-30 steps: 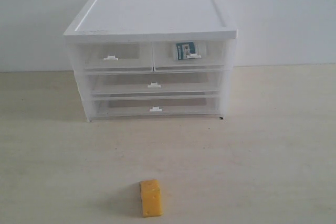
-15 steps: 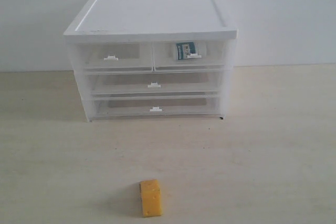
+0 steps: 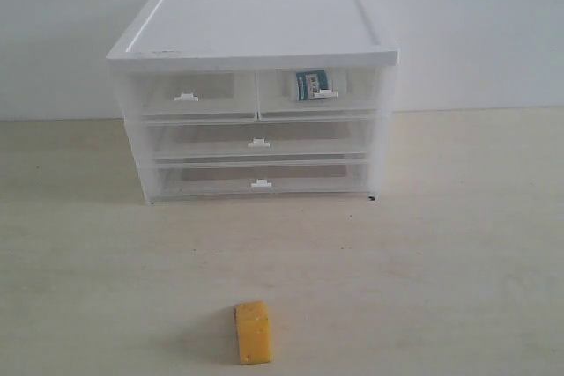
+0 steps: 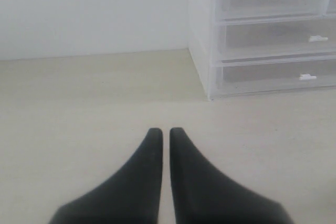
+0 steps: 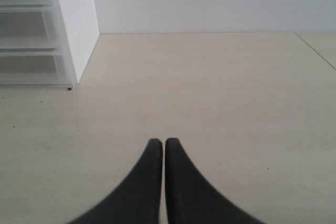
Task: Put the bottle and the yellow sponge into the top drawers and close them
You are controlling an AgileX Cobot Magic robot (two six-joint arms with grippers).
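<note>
The yellow sponge point(image 3: 253, 332) lies on the table near the front edge of the exterior view, well in front of the white cabinet point(image 3: 256, 33). Both top drawers stand pushed in: the left one point(image 3: 189, 94) looks empty, and the right one point(image 3: 319, 90) shows the bottle point(image 3: 311, 85) through its translucent front, teal-and-white label facing out. Neither arm appears in the exterior view. My left gripper point(image 4: 166, 131) is shut over bare table, with the cabinet's left corner point(image 4: 202, 35) ahead of it. My right gripper point(image 5: 159, 142) is shut too, holding nothing, the cabinet's right side point(image 5: 76, 19) off beside it.
Two full-width translucent drawers point(image 3: 258, 140) point(image 3: 261, 180) sit shut below the top pair. A white wall point(image 3: 476, 24) backs the table. In the right wrist view the table's edge line point(image 5: 315, 50) runs along one side.
</note>
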